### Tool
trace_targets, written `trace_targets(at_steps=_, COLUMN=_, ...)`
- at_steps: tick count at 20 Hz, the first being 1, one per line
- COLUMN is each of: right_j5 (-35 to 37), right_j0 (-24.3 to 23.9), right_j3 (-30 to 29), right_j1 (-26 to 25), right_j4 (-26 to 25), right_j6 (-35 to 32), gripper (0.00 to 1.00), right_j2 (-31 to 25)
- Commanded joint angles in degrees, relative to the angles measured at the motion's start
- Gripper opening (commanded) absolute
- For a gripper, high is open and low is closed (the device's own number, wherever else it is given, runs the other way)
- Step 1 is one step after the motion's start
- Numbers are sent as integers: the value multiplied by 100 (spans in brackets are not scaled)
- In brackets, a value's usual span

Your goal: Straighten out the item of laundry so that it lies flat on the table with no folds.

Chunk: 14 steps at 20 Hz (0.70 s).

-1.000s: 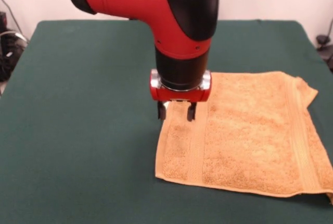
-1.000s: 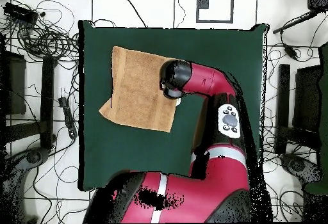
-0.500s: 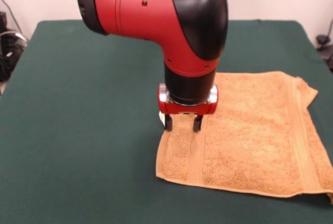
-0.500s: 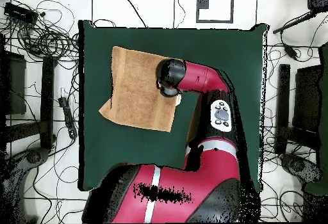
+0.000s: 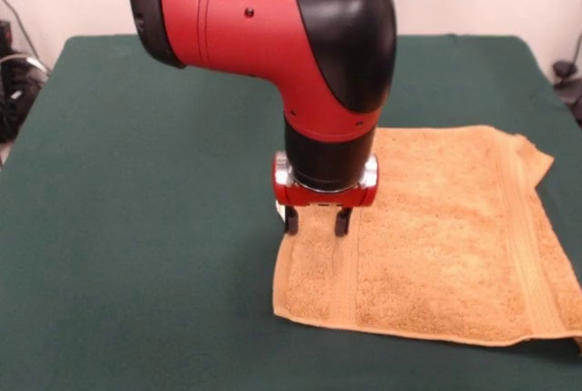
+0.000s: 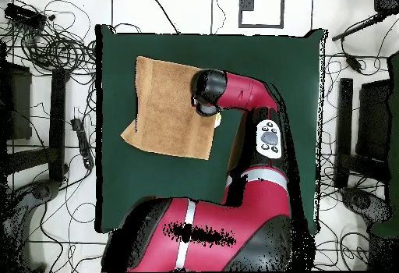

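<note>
The small golden-orange terry-cloth towel point(image 5: 427, 236) lay on the right of the dark green felt-covered table point(image 5: 136, 227). The red-and-black gripper point(image 5: 316, 225) stood spread, unclenched, over its left band. Soft, limp and light, it probably wanted pinching at the folded far-right corner.

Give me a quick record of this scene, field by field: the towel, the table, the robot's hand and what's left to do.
towel: golden-orange towel spread on the table, mostly flat
fold: one corner at the front view's right looks turned up or bunched
table: dark green cloth, much larger than the towel
hand: open, fingers pointing down at the towel's edge nearest the table's middle
remaining: judging by that corner, not fully flat yet
</note>
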State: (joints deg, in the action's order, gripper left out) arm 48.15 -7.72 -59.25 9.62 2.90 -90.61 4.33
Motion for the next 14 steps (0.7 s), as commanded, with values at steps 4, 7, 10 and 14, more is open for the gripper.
trace_targets(at_steps=4, right_j5=-1366, right_j0=-23, right_j3=839, right_j1=-1734, right_j4=-475, right_j6=-467, gripper=100, right_j2=-384)
trace_targets(at_steps=7, right_j5=-1466, right_j0=-103, right_j3=779, right_j1=-1718, right_j4=-631, right_j6=-173, gripper=100, right_j2=-457)
trace_targets(at_steps=10, right_j5=-1464, right_j0=-146, right_j3=725, right_j1=-1680, right_j4=-720, right_j6=19, gripper=100, right_j2=-482)
trace_targets(at_steps=14, right_j5=-1366, right_j0=-140, right_j3=691, right_j1=-1628, right_j4=-764, right_j6=48, gripper=100, right_j2=-449)
